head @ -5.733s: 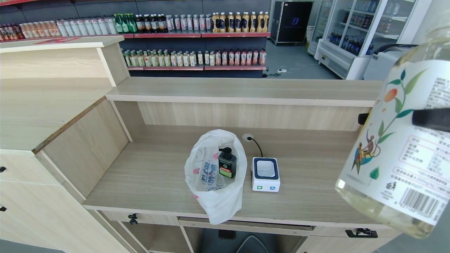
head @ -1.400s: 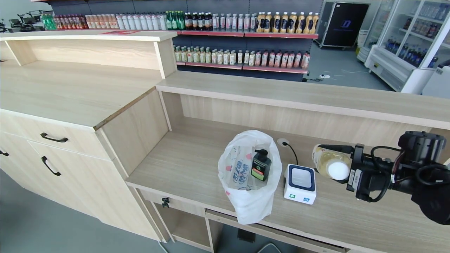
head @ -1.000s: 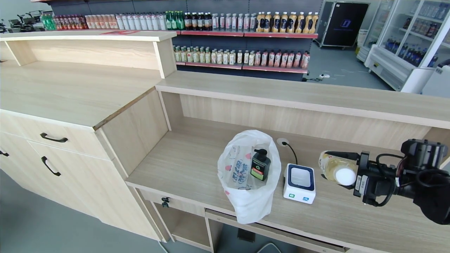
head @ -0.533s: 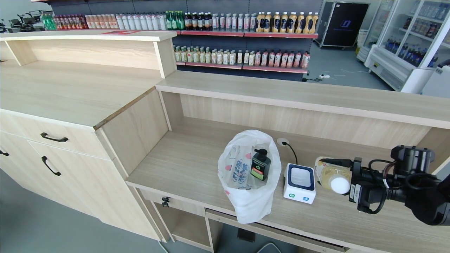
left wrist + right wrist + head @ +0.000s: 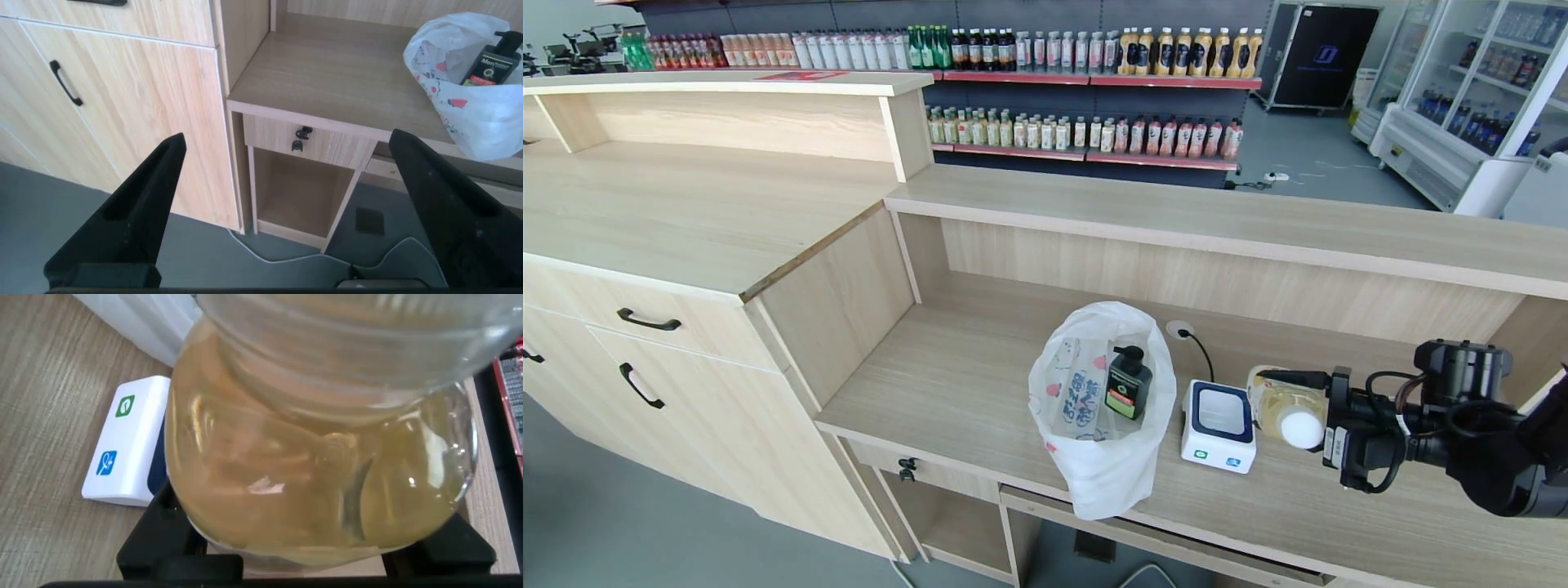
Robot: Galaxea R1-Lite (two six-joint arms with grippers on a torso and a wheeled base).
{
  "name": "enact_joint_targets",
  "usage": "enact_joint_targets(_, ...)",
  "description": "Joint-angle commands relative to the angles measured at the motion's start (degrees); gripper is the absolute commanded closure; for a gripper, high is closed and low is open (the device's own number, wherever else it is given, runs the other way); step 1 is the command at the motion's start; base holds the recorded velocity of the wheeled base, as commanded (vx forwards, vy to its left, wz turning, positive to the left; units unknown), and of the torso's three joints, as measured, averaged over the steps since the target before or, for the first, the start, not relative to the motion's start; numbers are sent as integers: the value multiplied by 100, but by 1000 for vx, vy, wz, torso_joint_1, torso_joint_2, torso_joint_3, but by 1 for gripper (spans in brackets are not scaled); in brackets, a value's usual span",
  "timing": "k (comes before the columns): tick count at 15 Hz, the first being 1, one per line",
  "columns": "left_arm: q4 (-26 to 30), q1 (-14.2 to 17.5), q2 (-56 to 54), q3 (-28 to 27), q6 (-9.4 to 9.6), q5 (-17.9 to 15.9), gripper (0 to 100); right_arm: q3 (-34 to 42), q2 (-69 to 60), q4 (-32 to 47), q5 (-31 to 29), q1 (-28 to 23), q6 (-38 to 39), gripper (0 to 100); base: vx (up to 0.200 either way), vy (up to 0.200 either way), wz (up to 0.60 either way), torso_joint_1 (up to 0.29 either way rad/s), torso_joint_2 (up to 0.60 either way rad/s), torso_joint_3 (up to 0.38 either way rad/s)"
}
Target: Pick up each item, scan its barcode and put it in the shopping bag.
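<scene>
Currently the long wooden counter (image 5: 964,384) is carrying all the task's things on its lower work surface. The white plastic shopping bag (image 5: 1094,465) is standing open near the front edge, and its lower part is drooping slightly over that edge. In the left wrist view the bag (image 5: 458,106) is showing at the upper right.

The right end effector (image 5: 1298,402) is reaching in from the right side, close over the counter, and is gripping a clear bottle (image 5: 1267,404) of pale yellow liquid between its black fingers (image 5: 1290,377). The left end effector (image 5: 286,237) is hanging low in front of the counter, facing a cupboard door (image 5: 122,114) with a dark handle, and its two fingers (image 5: 122,220) are spread wide apart with nothing between them.

The bottle is lying roughly on its side in the grip, its white cap pointing towards the robot, just beside the right edge of the scanner (image 5: 1218,415). Whether it is touching the counter cannot be told. From the right wrist the bottle (image 5: 327,474) is looming large, with the scanner (image 5: 127,441) just past it.

The scanner, a small white box with a dark-framed window on top, is sitting just right of the bag, and a black cable (image 5: 1199,347) is running from it to a hole in the counter.

A dark pump bottle (image 5: 1127,384) is standing upright inside the bag.
</scene>
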Motion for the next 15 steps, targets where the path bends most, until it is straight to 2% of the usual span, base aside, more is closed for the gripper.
enact_joint_targets(1, -1, 0, -2, 0, 0, 0, 0, -72, 80, 1, 5, 13, 1, 100, 0, 0, 0, 0, 0, 0)
enact_joint_targets(15, -1, 0, -2, 0, 0, 0, 0, -441, 607, -333, 22, 329, 318, 100, 0, 0, 0, 0, 0, 0)
